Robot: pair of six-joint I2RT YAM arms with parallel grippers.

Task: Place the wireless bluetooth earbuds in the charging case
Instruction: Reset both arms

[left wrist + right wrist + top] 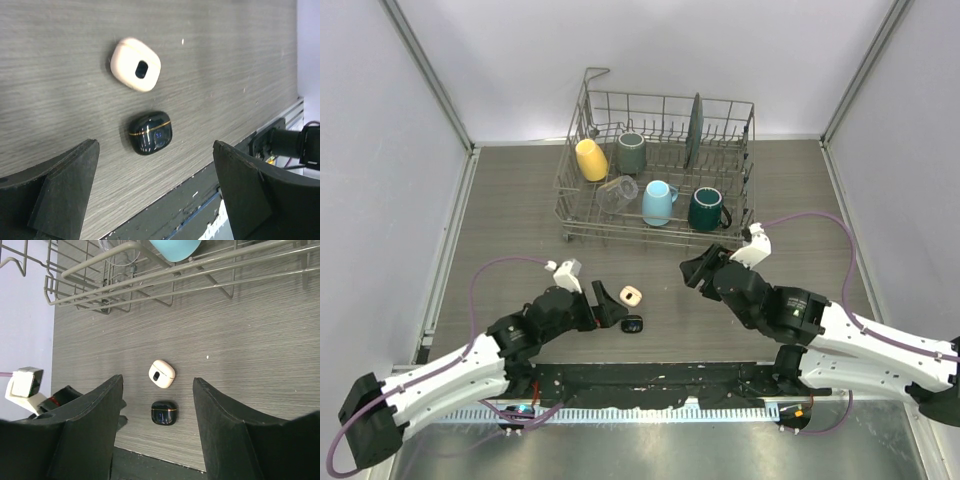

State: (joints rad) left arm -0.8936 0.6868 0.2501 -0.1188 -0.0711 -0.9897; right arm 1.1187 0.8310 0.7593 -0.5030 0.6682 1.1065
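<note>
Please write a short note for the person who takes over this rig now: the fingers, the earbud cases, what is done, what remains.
Left gripper: fingers open, empty, beside the black charging case.
Right gripper: fingers open, empty, in front of the dish rack.
Cream charging case: on the table just beyond the black one, not touching it.
Done: the black case is shut; no loose earbud in view.
Left: check that the earbuds are inside; this cannot be seen.
</note>
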